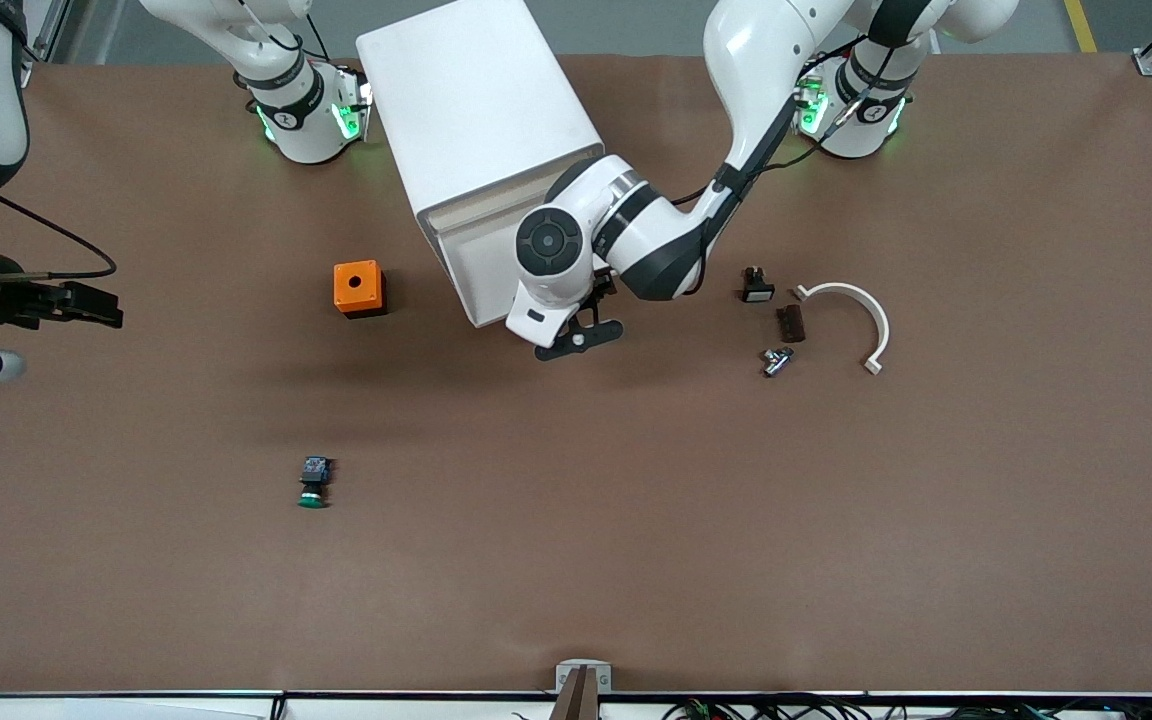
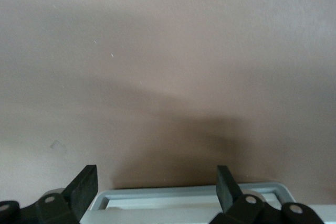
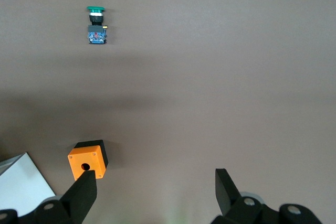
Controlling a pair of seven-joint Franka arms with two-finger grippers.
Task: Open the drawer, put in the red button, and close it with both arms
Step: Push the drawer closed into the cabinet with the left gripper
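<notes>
The white cabinet [image 1: 476,110] stands at the robots' edge of the table, its front turned toward the camera. My left gripper [image 1: 576,340] is low at that front. In the left wrist view it [image 2: 157,182] is open, and the pale rim of a drawer [image 2: 184,195] lies between its fingers without touching them. I cannot tell how far the drawer [image 1: 466,255] stands out. No red button shows in any view. My right gripper [image 1: 101,305] is open and empty, held high over the right arm's end of the table; it [image 3: 157,187] looks down on the table.
An orange box [image 1: 358,288] [image 3: 88,159] sits beside the cabinet [image 3: 21,179]. A green-capped button [image 1: 314,483] [image 3: 96,23] lies nearer the camera. Toward the left arm's end lie a small black part [image 1: 756,286], a dark block [image 1: 790,322], a metal piece [image 1: 776,360] and a white curved clip [image 1: 861,310].
</notes>
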